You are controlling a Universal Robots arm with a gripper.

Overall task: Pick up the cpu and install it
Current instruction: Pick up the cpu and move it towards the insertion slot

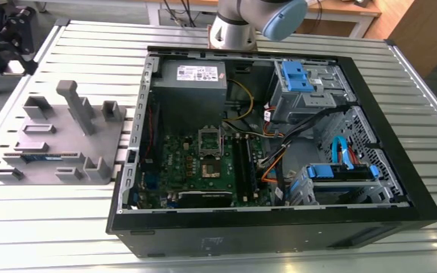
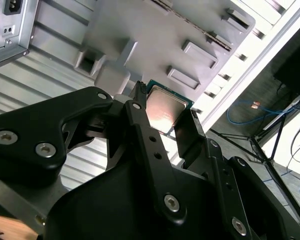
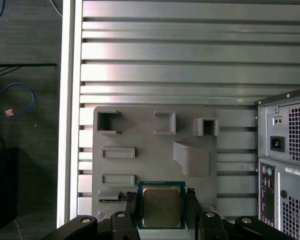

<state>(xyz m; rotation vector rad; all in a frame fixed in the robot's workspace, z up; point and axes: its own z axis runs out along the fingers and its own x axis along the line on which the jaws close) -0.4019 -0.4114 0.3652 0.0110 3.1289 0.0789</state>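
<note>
Right, exterior view: a slatted metal table (image 1: 44, 227) carries a grey holder tray (image 1: 63, 142) beside the open computer case (image 1: 295, 230). Second wrist view: my gripper (image 2: 165, 114) clamps the cpu (image 2: 162, 106) over that tray. First wrist view: dark floor (image 3: 25, 175) past the table edge.

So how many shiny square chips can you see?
1: the cpu, gripped by the end effector, with the grey tray behind it. More could be hidden inside the computer.
</note>
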